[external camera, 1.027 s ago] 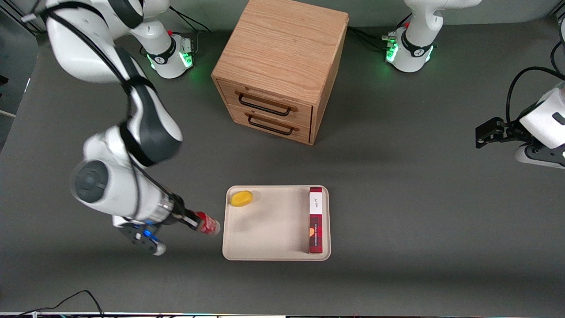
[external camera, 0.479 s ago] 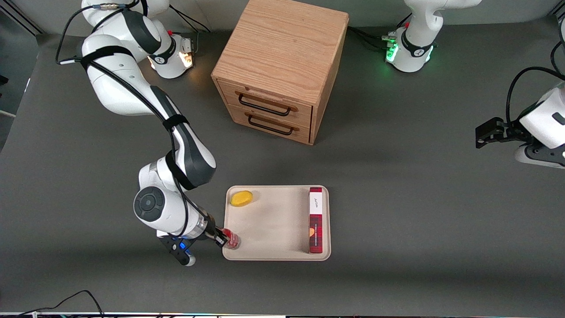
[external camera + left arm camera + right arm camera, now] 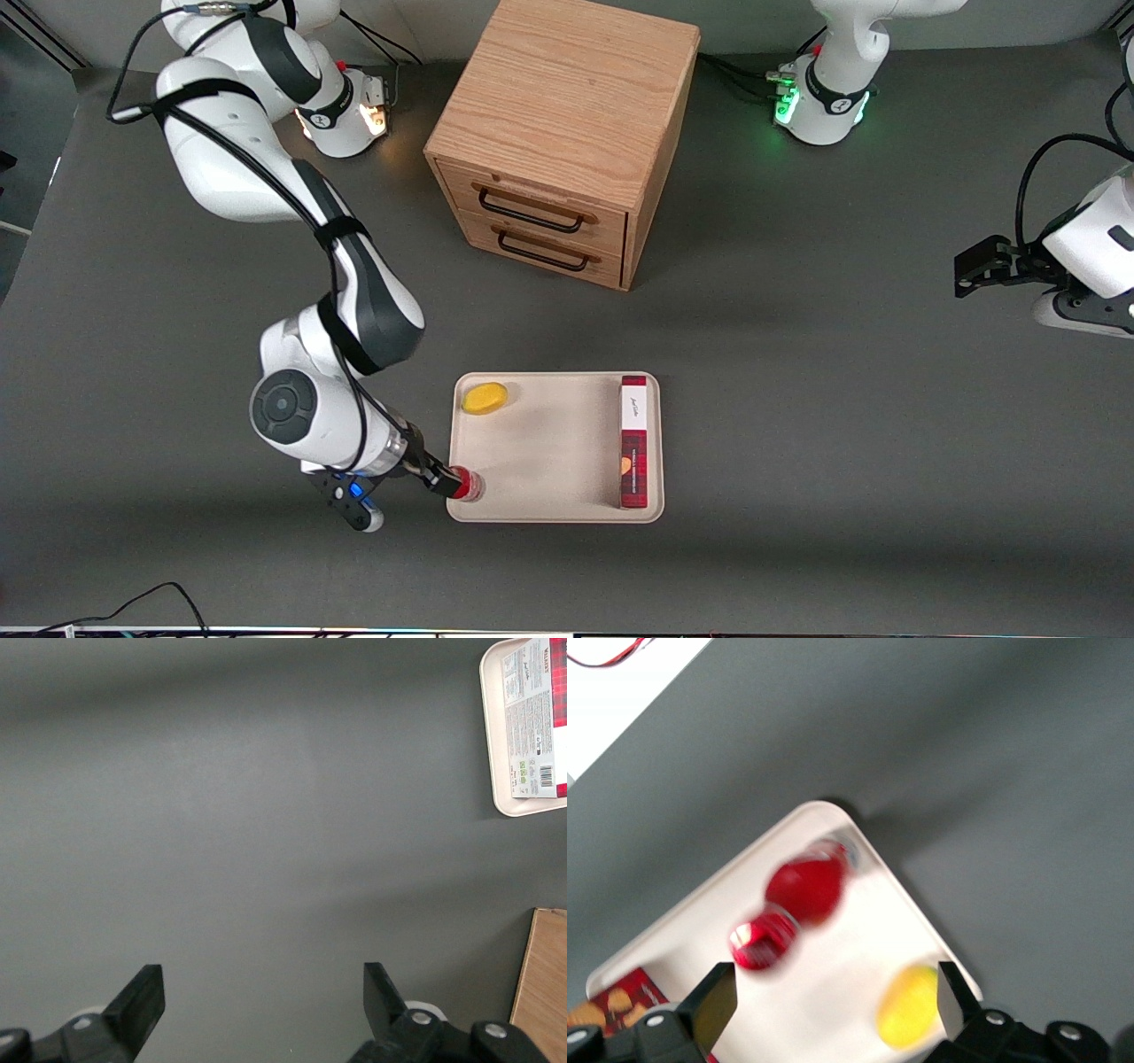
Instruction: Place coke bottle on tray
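The coke bottle (image 3: 469, 486), small and red with a red cap, stands on the cream-beige tray (image 3: 554, 461) at the corner nearest the front camera, toward the working arm's end. My right gripper (image 3: 443, 480) is beside it, just off the tray's rim. In the right wrist view the gripper (image 3: 831, 997) is open and empty, its two black fingers wide apart. The bottle (image 3: 799, 896) is ahead of them on the tray (image 3: 850, 979), free of both fingers.
A yellow lemon-like piece (image 3: 485, 398) lies on the tray farther from the front camera, and shows in the right wrist view (image 3: 908, 1008). A long red plaid box (image 3: 633, 441) lies along the tray's edge toward the parked arm. A wooden two-drawer cabinet (image 3: 558, 133) stands farther back.
My gripper carried the bottle from beside the tray onto the tray's corner. It has since opened, and the bottle stands free.
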{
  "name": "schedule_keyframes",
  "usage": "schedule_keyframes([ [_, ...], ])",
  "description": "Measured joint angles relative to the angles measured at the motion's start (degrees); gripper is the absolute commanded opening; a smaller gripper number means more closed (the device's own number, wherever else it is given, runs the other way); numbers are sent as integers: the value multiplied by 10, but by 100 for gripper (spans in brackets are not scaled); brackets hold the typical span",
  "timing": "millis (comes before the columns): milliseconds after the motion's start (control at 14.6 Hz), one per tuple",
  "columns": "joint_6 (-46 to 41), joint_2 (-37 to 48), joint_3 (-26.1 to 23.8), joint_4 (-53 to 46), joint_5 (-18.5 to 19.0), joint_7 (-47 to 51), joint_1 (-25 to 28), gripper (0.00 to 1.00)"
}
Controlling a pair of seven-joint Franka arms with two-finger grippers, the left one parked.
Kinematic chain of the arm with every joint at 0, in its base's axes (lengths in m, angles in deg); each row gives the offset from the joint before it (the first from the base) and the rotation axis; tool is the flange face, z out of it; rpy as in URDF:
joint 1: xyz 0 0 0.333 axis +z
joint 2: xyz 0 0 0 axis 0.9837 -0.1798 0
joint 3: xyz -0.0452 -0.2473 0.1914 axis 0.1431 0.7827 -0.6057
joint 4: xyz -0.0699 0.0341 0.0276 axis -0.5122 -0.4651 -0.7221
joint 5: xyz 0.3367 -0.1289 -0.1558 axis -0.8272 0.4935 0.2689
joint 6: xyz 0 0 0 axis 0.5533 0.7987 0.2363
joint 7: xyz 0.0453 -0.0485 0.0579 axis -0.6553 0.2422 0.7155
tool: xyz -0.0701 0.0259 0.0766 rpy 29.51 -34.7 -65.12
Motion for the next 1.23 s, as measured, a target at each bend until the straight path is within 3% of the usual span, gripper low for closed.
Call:
schedule_keyframes([
  [274, -197, 170, -26, 20, 8, -145, -48, 100],
  [548, -279, 387, -3, 163, -6, -325, -113, 100],
  [685, -276, 485, 66, 266, -42, -410, -117, 100],
  [890, -215, 584, 132, 420, -61, -488, -125, 100],
  [1096, -135, 648, 141, 555, -62, -498, -123, 100],
  [1233, -119, 666, 140, 594, -62, -498, -120, 100],
])
